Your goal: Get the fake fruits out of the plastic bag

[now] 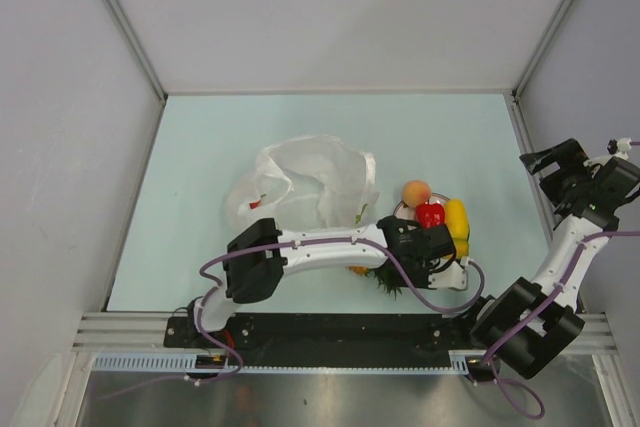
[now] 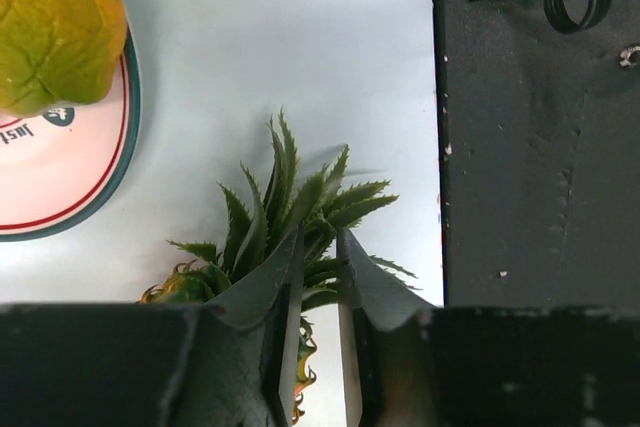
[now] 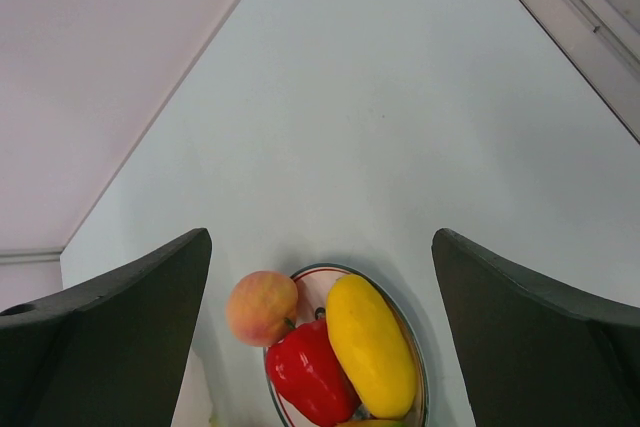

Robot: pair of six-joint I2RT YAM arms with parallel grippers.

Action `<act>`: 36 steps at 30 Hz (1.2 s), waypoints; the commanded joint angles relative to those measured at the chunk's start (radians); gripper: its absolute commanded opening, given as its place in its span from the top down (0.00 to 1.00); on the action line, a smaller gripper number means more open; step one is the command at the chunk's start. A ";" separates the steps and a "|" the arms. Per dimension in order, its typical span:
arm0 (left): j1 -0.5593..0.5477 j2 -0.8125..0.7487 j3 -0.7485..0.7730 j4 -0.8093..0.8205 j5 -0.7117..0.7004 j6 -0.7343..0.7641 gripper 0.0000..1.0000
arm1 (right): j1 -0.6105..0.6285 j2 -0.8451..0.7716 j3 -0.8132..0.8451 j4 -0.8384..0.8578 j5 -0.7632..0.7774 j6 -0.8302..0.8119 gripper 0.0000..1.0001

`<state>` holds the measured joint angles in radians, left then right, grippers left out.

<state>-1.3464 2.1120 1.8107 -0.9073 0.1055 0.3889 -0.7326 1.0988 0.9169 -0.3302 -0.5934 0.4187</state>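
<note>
The translucent white plastic bag (image 1: 300, 182) lies crumpled on the table left of the plate (image 1: 400, 209). On the plate are a peach (image 1: 416, 192), a red glossy fruit (image 1: 431, 214) and a long yellow fruit (image 1: 456, 222). My left gripper (image 1: 405, 272) is beside the plate's near edge, its jaws nearly together on the green crown of the pineapple (image 2: 300, 212). The pineapple's orange body (image 1: 362, 271) lies under the arm. A yellow-green fruit (image 2: 50, 27) sits on the plate's rim (image 2: 110, 167). My right gripper (image 1: 560, 162) is open and empty, raised at the far right.
The black base rail (image 2: 530, 147) runs close in front of the pineapple. Grey walls enclose the table at the back and sides. The right wrist view shows the peach (image 3: 262, 307), red fruit (image 3: 310, 372) and yellow fruit (image 3: 370, 347) between its wide-open fingers (image 3: 150, 307).
</note>
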 commanded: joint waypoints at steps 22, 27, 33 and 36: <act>0.078 -0.165 -0.014 0.007 0.036 -0.018 1.00 | -0.010 0.006 0.017 -0.009 0.021 -0.003 0.03; 0.075 -0.162 -0.033 0.022 0.042 -0.031 0.91 | -0.010 0.004 0.016 -0.009 0.030 0.000 0.03; 0.035 -0.138 -0.022 0.057 0.005 -0.032 0.33 | -0.011 -0.007 0.011 -0.016 0.035 -0.001 0.02; 0.024 -0.127 -0.022 0.068 -0.001 -0.054 0.38 | -0.014 -0.017 0.011 -0.021 0.035 -0.003 0.02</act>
<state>-1.3010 1.9823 1.7912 -0.8791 0.1150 0.3576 -0.7353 1.1072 0.9169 -0.3431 -0.5648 0.4183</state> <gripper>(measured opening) 0.662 0.974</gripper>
